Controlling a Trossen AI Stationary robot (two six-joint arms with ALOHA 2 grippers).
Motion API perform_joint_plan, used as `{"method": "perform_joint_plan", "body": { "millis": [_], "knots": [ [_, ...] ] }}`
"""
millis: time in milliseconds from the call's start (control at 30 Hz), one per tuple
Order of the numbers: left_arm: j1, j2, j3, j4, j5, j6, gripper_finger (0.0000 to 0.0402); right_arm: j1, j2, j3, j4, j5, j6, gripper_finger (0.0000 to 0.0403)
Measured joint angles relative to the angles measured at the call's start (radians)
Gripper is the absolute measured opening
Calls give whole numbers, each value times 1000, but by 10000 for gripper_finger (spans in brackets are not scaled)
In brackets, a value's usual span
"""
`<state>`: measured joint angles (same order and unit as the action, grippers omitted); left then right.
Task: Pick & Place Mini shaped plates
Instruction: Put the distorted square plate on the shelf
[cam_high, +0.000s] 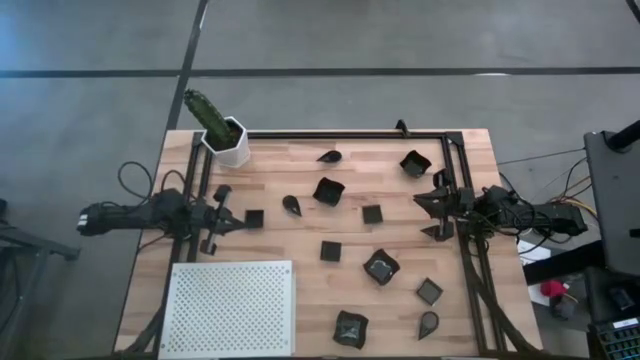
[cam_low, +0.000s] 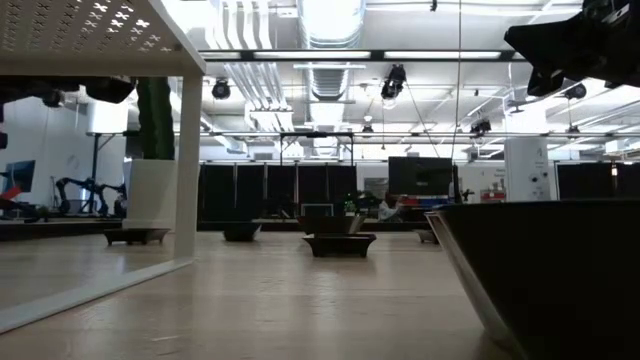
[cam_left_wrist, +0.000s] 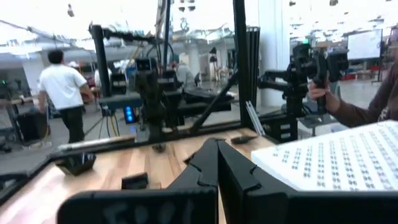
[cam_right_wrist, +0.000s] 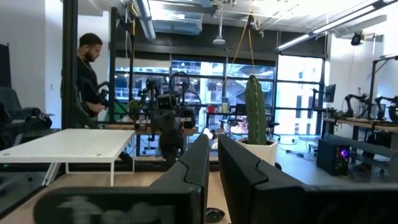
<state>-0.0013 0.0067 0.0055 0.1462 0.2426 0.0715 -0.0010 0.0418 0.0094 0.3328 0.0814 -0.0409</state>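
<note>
Black little plates (cam_high: 328, 190) are scattered all over the pale wood table (cam_high: 300, 265), square, teardrop and wavy-edged ones, none picked up or sitting on the white perforated board (cam_high: 232, 308) at the near left corner. Left gripper (cam_high: 228, 222) sits at the left edge, clenched on nothing, one square plate just beside it. Right gripper (cam_high: 436, 200) waits at the right edge, jaws nearly together, also empty. Those thin, slick-looking rims could probably slip out of a pinch, or neighbours get bumped. Cactus pot (cam_high: 228, 143) stands at the far corner.
</note>
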Motion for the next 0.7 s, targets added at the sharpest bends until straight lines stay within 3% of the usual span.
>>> {"method": "perform_joint_plan", "body": {
  "millis": [133, 367, 700],
  "knots": [
    [0, 0, 0, 75, -42, 34, 0, 0, 0, 0, 0, 0, -13, 34],
    [0, 56, 74, -7, -304, 31, 0, 0, 0, 0, 0, 0, -50, 34],
    [0, 383, 242, -59, -563, -38, 0, 0, 2, 0, -5, -1, -49, 34]
  ]
}}
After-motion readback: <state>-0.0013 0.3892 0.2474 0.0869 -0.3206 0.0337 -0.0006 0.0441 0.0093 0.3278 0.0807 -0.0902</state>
